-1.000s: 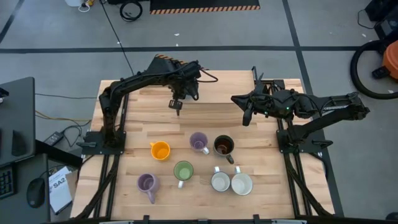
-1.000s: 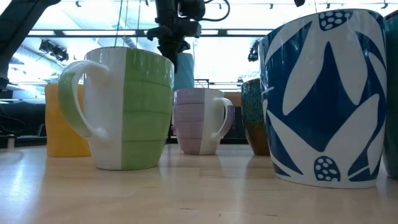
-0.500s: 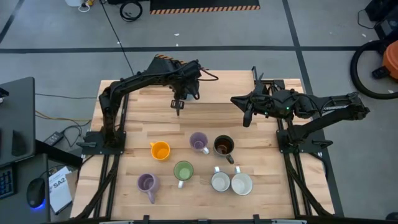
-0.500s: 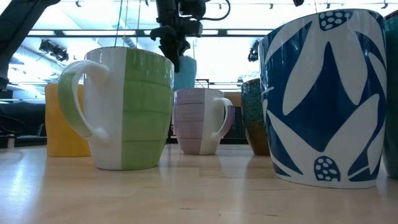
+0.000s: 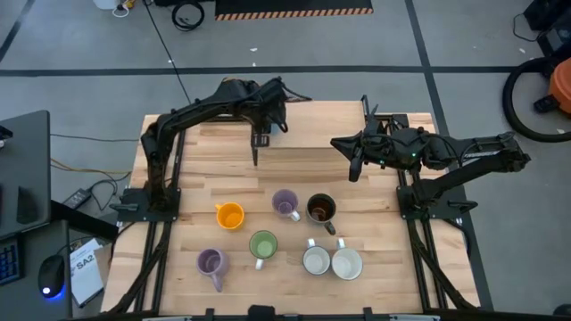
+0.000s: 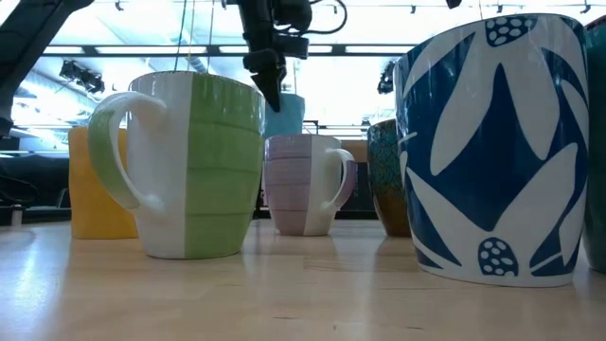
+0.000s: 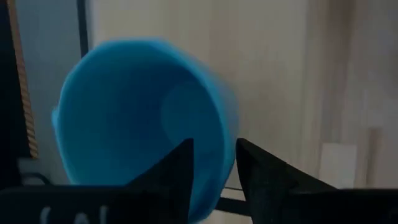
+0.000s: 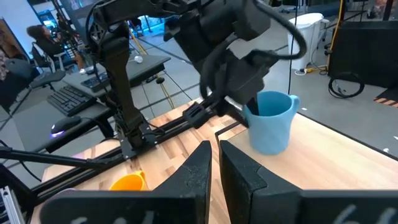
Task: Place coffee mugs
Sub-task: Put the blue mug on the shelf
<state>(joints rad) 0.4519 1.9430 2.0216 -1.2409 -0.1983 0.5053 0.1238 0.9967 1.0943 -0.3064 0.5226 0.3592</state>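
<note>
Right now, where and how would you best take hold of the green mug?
Probably the green mug's rim, from straight above: it stands upright and open, so one finger can go inside the wall. Choose the rim side facing the orange mug, where the table looks free; its handle points toward the table's near edge.

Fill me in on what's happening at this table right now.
The robot is setting out coffee mugs. The left gripper is at the blue mug, which stands upright on the far part of the table; its jaws straddle the mug's rim, one inside and one outside, and look loosened. The right gripper waits shut over the table's right side. Seven other mugs, among them an orange one and a green one, stand grouped nearer the front.
</note>
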